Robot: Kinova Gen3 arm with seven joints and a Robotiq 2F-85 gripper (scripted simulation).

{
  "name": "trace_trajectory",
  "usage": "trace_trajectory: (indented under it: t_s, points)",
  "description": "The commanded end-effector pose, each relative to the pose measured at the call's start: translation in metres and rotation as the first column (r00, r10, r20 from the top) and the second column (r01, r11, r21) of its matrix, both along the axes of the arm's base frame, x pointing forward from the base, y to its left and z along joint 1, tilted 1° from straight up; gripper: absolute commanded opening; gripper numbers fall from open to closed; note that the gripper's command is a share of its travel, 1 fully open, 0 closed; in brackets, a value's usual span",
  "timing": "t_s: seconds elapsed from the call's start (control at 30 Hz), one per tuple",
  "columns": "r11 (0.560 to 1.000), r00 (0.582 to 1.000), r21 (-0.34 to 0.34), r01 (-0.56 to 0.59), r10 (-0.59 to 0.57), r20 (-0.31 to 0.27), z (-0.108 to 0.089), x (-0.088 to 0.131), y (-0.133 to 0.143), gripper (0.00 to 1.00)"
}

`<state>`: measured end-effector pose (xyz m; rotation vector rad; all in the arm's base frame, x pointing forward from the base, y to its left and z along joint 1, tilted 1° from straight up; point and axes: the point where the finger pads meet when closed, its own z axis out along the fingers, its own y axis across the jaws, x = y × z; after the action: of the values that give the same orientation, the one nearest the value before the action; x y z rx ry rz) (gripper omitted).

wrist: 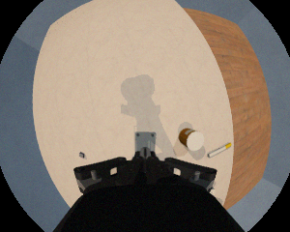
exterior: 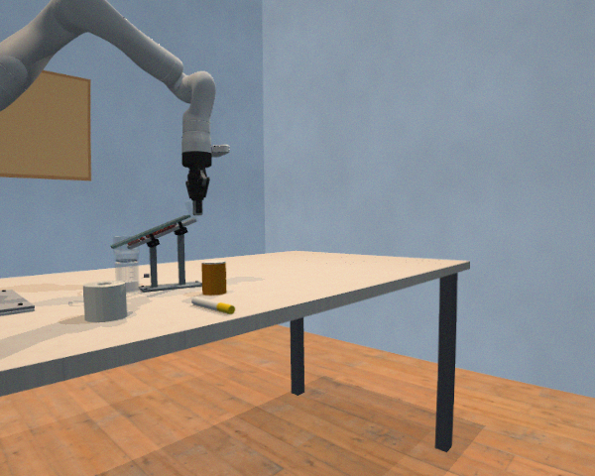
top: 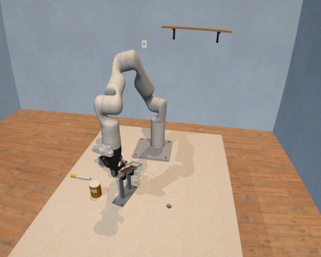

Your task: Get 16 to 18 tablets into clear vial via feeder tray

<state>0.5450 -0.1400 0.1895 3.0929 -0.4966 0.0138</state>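
Observation:
The feeder tray (top: 129,167) sits tilted on a two-post stand and carries a row of red tablets. In the side view the tray (exterior: 155,234) slopes down toward the clear vial (exterior: 125,269), which stands upright on the table under the tray's low end. The vial also shows in the top view (top: 135,176). I cannot tell its tablet count. My gripper (exterior: 197,206) is shut on nothing, pointing down just over the tray's raised end. I cannot tell whether it touches the tray. It also shows in the top view (top: 115,168) and the wrist view (wrist: 145,145).
An orange bottle (top: 94,188) and a white marker with a yellow cap (top: 80,176) lie left of the stand. A grey cylinder (exterior: 104,300) stands near the vial. A small grey cube (top: 169,205) lies to the right. The arm's base plate (top: 152,149) is behind.

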Motion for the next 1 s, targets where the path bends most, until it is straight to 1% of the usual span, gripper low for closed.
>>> trace_trajectory:
  t_s: [0.0,0.3,0.63,0.97]
  points:
    - [1.0,1.0,-0.001,0.001,-0.001,-0.001,0.002,-0.002,0.0,0.0]
    - [1.0,1.0,-0.001,0.001,-0.001,-0.001,0.002,-0.002,-0.001,0.0]
    - [1.0,1.0,-0.001,0.001,-0.001,-0.001,0.01,0.019,-0.007,0.0]
    - [1.0,1.0,-0.001,0.001,-0.001,-0.001,0.011,0.02,-0.008,0.0]
